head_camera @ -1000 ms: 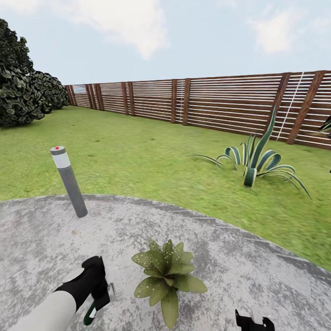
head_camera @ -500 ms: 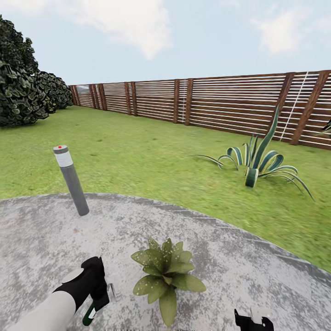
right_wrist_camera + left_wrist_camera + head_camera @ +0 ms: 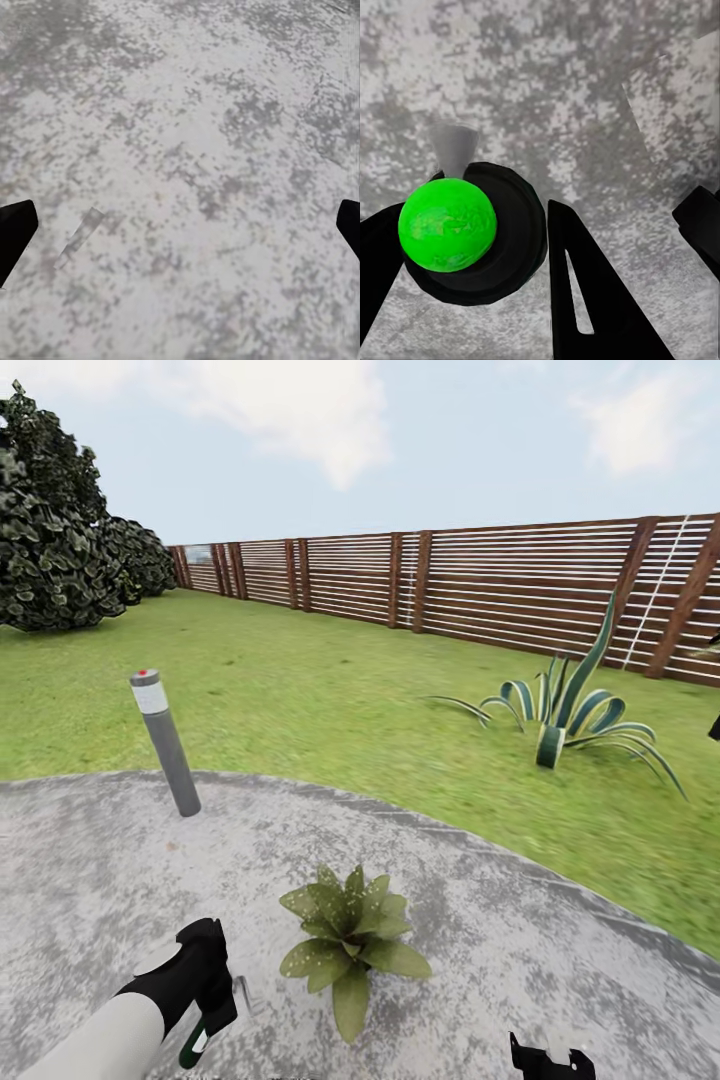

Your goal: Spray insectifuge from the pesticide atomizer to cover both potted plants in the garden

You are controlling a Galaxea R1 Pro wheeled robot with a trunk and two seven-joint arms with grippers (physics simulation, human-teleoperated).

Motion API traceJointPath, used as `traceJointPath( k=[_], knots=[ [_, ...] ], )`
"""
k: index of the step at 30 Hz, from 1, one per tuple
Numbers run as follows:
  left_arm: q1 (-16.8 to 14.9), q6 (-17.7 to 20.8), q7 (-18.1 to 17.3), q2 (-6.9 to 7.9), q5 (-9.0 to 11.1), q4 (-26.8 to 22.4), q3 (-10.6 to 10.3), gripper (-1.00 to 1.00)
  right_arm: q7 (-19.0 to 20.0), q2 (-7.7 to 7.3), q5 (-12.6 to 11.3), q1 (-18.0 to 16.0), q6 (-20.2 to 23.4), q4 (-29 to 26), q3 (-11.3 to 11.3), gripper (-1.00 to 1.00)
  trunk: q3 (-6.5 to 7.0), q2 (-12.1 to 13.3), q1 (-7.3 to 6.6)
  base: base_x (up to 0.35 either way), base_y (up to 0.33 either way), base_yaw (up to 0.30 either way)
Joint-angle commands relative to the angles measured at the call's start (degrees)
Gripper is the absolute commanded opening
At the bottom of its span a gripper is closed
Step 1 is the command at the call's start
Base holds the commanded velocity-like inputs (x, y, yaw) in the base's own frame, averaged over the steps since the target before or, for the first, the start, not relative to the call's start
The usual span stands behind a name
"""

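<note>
I'm holding the atomizer [image 3: 461, 229] tight in the left gripper [image 3: 205, 1000], low on the patio [image 3: 560, 950], just left of the potted plant [image 3: 350, 945]. Right gripper [image 3: 545, 1057] is hanging w/ fingers spread, holding nothing. I think I'm lining up to spray. Next I'm needing to aim the nozzle right, at the leaves.

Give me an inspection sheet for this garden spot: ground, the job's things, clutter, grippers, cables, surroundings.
Surface: grey speckled patio, lawn beyond.
Job's things: one potted plant on the patio; atomizer, green ball on a black body with a grey nozzle, in the left gripper.
Clutter: nothing seen.
Grippers: left closed around the atomizer; right gripper open over bare paving.
Cables: nothing seen.
Surroundings: grey bollard light, striped agave, wooden fence, dark bushes.
</note>
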Motion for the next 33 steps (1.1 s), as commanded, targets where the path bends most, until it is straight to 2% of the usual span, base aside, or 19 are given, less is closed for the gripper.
traceJointPath(
  k=[1,13,16,26,33],
  knots=[
    [0.0,0.5,-0.3,0.05,0.0,-0.1,-0.3,-1.00,0.0,0.00,-0.5,0.0,-0.2,0.0,0.3,1.00,-0.05,0.0,-0.01,-0.002,-0.002,0.248],
    [0.0,0.4,-0.3,-0.21,0.0,-0.7,-0.4,-1.00,0.0,0.00,-0.5,0.0,-0.2,0.0,0.3,1.00,-0.05,0.0,-0.01,-0.006,-0.003,0.274],
    [-0.1,0.4,-0.3,-0.22,0.0,-0.7,-0.5,-1.00,0.0,0.00,-0.5,0.0,-0.2,0.0,0.3,1.00,-0.05,0.0,-0.01,-0.047,-0.246,0.245],
    [0.0,0.4,-0.3,-0.26,0.0,-0.7,-0.4,-1.00,0.0,-0.50,-0.5,0.0,-0.2,0.1,0.3,1.00,-0.05,0.0,-0.01,0.008,-0.293,0.019],
    [-0.1,0.4,-0.3,-0.31,0.0,-0.8,-0.3,-1.00,0.0,-0.01,-0.5,0.0,-0.2,0.0,0.3,1.00,-0.05,0.0,-0.01,0.070,-0.071,0.050]
  ],
)
